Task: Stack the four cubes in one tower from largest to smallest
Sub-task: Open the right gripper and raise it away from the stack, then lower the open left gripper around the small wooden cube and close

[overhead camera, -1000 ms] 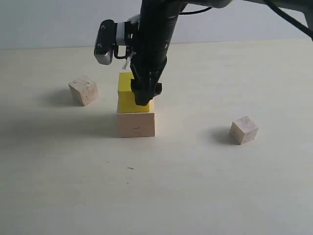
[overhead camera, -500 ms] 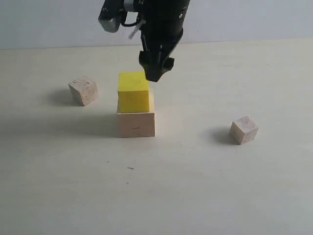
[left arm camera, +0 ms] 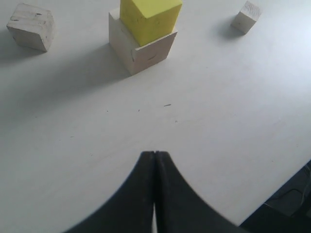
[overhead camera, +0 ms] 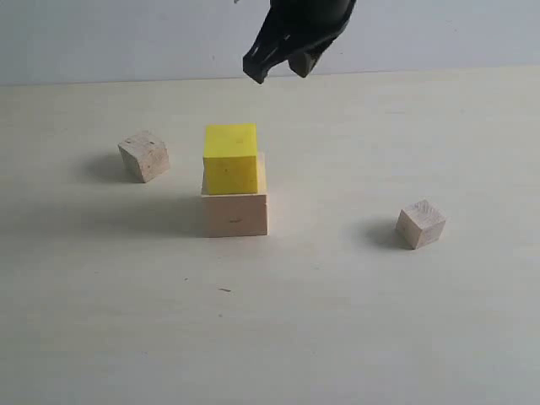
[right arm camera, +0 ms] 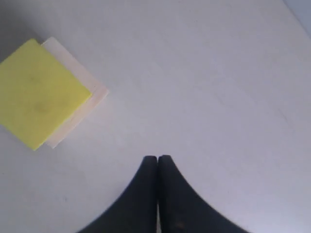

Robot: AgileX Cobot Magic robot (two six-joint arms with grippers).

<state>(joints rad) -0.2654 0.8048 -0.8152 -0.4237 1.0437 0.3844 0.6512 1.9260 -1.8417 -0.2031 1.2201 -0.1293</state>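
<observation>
My right gripper [overhead camera: 277,66] hangs shut and empty, above and behind the yellow cube [overhead camera: 230,159] seated on the large cube [overhead camera: 234,214]. The brownish small cube [overhead camera: 143,156], due next, lies below to its left, probably nearer my shut, empty left gripper [left arm camera: 154,160].

The exterior camera stands at the near side of the counter [overhead camera: 337,321], a little above it, facing the far wall [overhead camera: 84,42] and taking in the whole spread. The left wrist camera looks slantwise down past the left pincer [left arm camera: 154,154] from well back, and shares with it the yellow cube [left arm camera: 149,19], the large pale cube [left arm camera: 146,51] beneath, the left small cube [left arm camera: 31,26] and the right small cube [left arm camera: 247,16]. The right wrist camera looks almost straight down past the right pincer [right arm camera: 157,158], close over that same two-cube stack alone.
</observation>
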